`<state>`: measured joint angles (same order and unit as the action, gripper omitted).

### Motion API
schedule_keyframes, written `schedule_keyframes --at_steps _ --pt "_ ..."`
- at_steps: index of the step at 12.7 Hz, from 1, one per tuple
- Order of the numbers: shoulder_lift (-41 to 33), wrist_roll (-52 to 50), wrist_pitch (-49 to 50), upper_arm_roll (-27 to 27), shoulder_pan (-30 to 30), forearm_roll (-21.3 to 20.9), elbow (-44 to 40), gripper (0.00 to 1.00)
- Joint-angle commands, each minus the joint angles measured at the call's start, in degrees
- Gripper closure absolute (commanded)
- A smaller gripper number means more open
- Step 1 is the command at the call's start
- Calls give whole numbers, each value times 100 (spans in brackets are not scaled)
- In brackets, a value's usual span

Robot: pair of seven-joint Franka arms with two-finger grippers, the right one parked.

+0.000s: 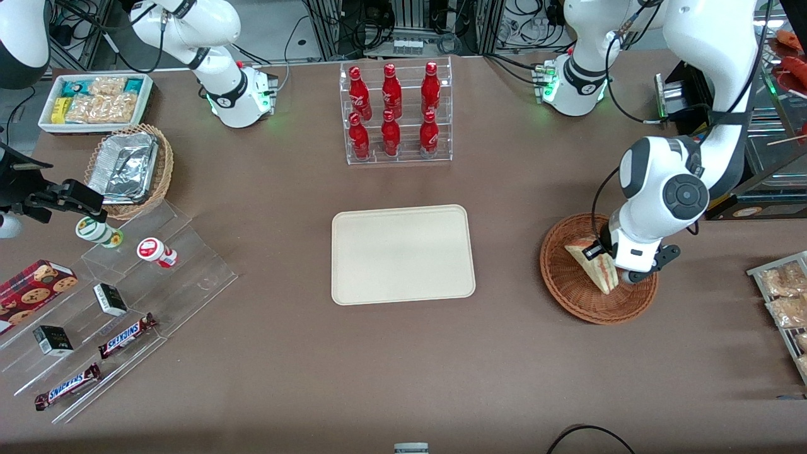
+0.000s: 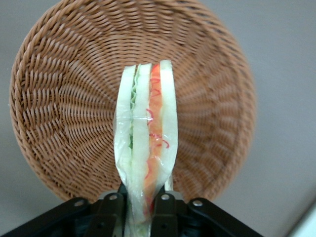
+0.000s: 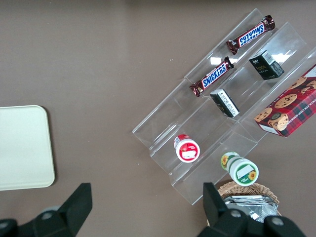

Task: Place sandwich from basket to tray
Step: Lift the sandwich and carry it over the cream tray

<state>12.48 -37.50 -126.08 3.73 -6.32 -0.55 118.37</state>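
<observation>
Fingers (image 2: 114,207) of the gripper (image 2: 140,202) pinch the sandwich (image 2: 146,148) above the basket (image 2: 59,98).

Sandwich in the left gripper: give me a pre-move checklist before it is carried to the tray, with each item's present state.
1. Gripper shut on the sandwich: ok, fingers pinch one end of the wrapped wedge.
2. Sandwich clear of the basket floor: cannot tell; it hangs over the basket in the front view.
3. Grip secure: cannot tell; only one end is held.
4. Tray bare to receive it: ok.
5. Table between basket and tray free of objects: ok.
6. Bottle rack away from the path: ok, farther from the front camera than the tray.
</observation>
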Motion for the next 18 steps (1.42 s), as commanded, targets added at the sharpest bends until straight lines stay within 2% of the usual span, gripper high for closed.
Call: schedule_keyframes --at_steps 1,5,8,12,18 --pt "-27 173 679 -30 -518 -24 -550 100" --pt "166 296 919 -30 -1563 -15 -973 100" --pt "710 191 980 -30 -2170 11 -1683 100" --pt "2010 -458 1647 -30 -2926 64 -3344 100" --pt "3338 -1171 1587 -30 -3578 73 -4769 100"
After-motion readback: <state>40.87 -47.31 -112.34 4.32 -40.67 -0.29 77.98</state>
